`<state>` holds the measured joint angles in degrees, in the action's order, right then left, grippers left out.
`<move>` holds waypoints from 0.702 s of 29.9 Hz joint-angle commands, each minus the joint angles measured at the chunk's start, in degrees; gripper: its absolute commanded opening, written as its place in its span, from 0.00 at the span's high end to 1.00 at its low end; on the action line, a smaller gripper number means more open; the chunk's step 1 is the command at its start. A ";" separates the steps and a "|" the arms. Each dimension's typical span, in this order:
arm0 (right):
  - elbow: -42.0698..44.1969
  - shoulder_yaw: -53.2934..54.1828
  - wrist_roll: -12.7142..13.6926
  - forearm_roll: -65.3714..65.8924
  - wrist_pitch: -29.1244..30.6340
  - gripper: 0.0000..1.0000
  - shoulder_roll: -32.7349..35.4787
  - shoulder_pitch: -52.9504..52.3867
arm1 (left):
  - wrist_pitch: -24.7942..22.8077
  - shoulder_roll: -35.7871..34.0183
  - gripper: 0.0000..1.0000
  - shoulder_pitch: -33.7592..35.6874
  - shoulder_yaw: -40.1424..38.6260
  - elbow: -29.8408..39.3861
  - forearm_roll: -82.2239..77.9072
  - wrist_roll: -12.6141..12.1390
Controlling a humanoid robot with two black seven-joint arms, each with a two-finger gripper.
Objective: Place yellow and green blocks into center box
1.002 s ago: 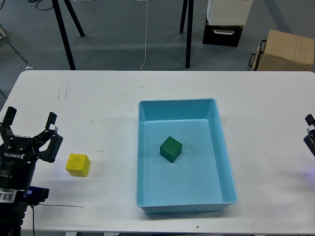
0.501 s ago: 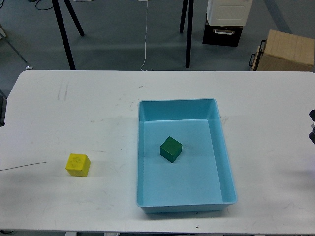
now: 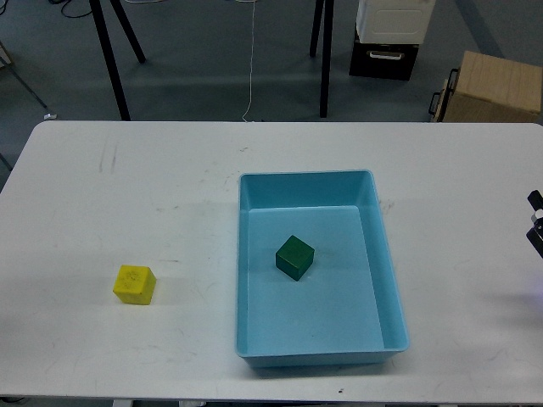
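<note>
A green block lies inside the light blue box at the middle of the white table. A yellow block sits on the table to the left of the box, well apart from it. My left gripper is out of view. Only a small dark piece of my right gripper shows at the right edge, far from both blocks; its fingers cannot be told apart.
The white table fills most of the view. Beyond its far edge are black stand legs, a black and white cabinet and a wooden cabinet on the floor.
My left arm and gripper, at the left edge one second ago, have withdrawn out of view. The right gripper stays at the right edge. The blocks have not moved.
</note>
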<state>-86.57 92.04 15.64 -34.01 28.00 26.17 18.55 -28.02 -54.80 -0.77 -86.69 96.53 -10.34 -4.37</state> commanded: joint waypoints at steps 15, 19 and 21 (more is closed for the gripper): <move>0.35 -0.20 0.09 -0.01 0.00 0.03 -1.64 -0.62 | 0.02 0.92 0.00 70.19 81.48 -17.61 -13.88 -0.73; 0.61 -0.28 0.09 0.08 0.00 0.03 -1.56 -0.70 | 0.02 1.63 0.00 71.51 88.26 -13.57 -23.83 -0.73; 0.70 -0.28 0.09 0.52 0.00 0.03 -1.64 -0.97 | 0.02 1.54 0.00 72.74 91.51 -13.13 -26.73 -0.73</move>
<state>-86.04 91.83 15.73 -33.96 28.00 24.57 17.86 -28.00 -53.31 70.35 -0.03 81.97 -32.03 -5.09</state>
